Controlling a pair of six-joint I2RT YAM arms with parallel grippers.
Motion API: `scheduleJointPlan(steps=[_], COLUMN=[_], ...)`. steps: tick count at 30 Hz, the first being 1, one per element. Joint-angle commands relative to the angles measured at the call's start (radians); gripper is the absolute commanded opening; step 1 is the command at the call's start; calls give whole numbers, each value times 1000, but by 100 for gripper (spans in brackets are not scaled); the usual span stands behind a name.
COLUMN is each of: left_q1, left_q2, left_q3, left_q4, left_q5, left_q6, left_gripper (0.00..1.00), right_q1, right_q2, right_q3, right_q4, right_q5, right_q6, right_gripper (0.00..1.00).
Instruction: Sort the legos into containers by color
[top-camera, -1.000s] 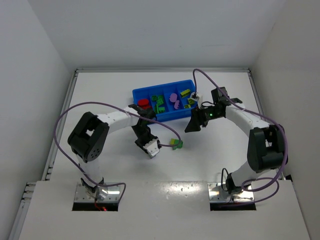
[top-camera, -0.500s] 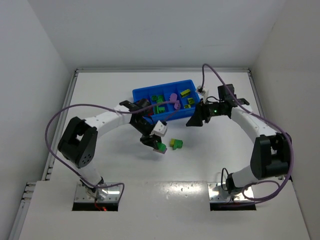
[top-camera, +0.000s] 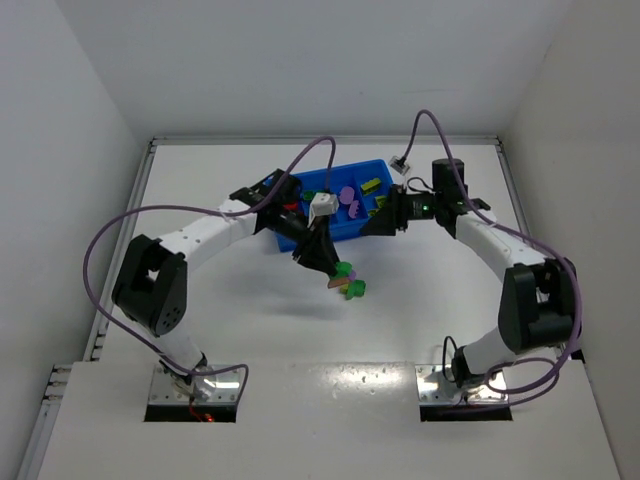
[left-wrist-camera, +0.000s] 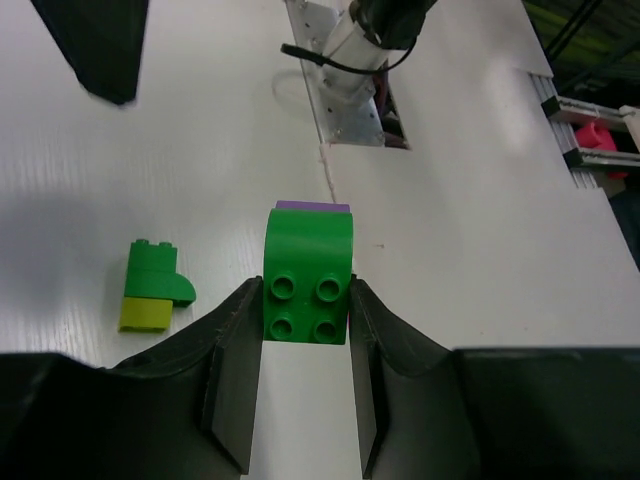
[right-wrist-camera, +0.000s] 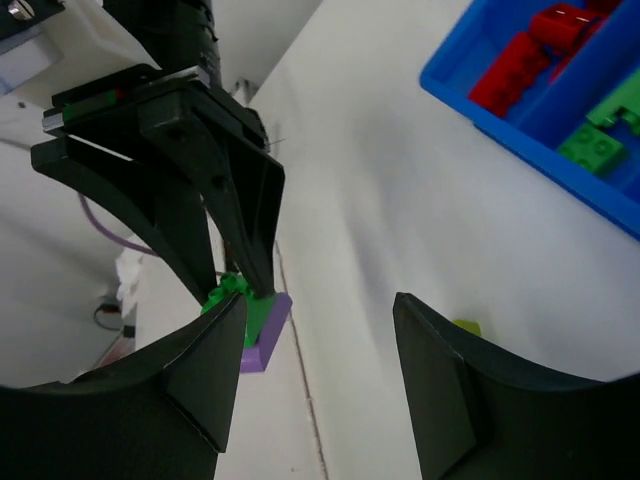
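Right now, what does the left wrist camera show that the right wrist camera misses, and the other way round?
Only the left wrist view shows the green-and-yellow stack in full on the white table, and the studs of the green brick gripped by the left end effector. Only the right wrist view shows the blue tray, with red bricks and green bricks in separate compartments, and the open right end effector. Both show the held green brick with a purple piece stuck to it, and the white table.
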Motion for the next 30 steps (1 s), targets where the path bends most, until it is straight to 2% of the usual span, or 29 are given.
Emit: scheduleJointPlan(steps=[1, 5, 9, 12, 20, 30], left_q1=[8, 37, 77, 100, 119, 119], left_q2=[-15, -15, -15, 5, 25, 34], left_q3=[64, 79, 89, 113, 156, 167], left_q4=[46, 132, 189, 189, 189, 189], left_q5=[71, 25, -23, -33, -33, 8], left_q6=[-122, -230, -299, -308, -308, -317], left_gripper=[0, 0, 0, 0, 0, 0], right_q1=[47, 81, 101, 110, 150, 181], right_q2=[46, 57, 47, 27, 18, 60], right_q3=[61, 82, 91, 111, 131, 173], right_q4=[128, 116, -5, -111, -209, -221], right_q5=[-112, -166, -206, -206, -151, -56], right_q6=[100, 71, -35, -142, -257, -279], right_gripper=[60, 60, 62, 70, 84, 85])
